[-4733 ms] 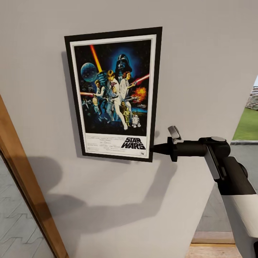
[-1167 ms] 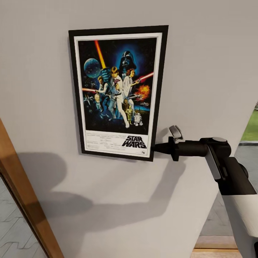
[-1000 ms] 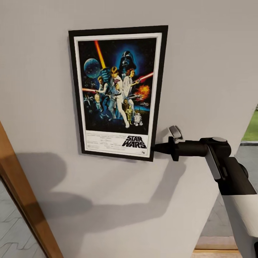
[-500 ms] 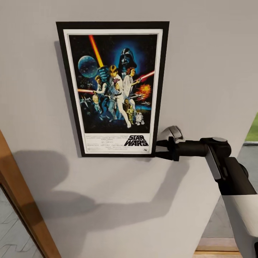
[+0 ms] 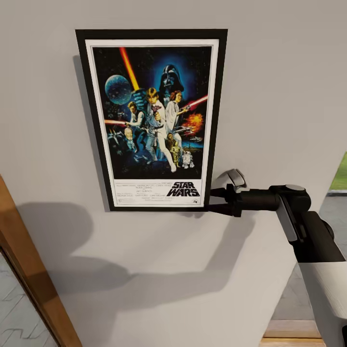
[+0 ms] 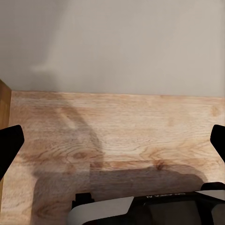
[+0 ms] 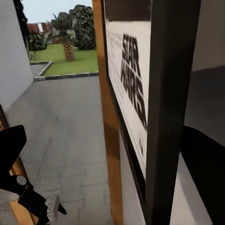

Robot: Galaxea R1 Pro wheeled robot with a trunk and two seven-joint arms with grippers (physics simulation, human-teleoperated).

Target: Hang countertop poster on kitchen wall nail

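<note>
Poster [image 5: 152, 120] flat against the wall [image 5: 279, 86], upright. Right gripper [image 5: 208, 200] at its lower right corner, fingers apart above and below that corner, arm reaching in from the right. Door frame [image 5: 29, 284] at lower left.

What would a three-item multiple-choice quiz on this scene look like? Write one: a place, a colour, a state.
1. Where is the poster?
A. flat against the grey wall
B. on the floor
C. on a countertop

2. What colour is its frame?
A. white
B. black
C. wooden brown

3. How do the right gripper's fingers stand?
A. shut on the poster's top edge
B. parted at the frame's lower right corner
C. shut on a nail

Answers:
1 A, it hangs upright on the wall.
2 B, a thin black frame surrounds a white border.
3 B, the head view shows two spread fingers beside that corner.
</note>
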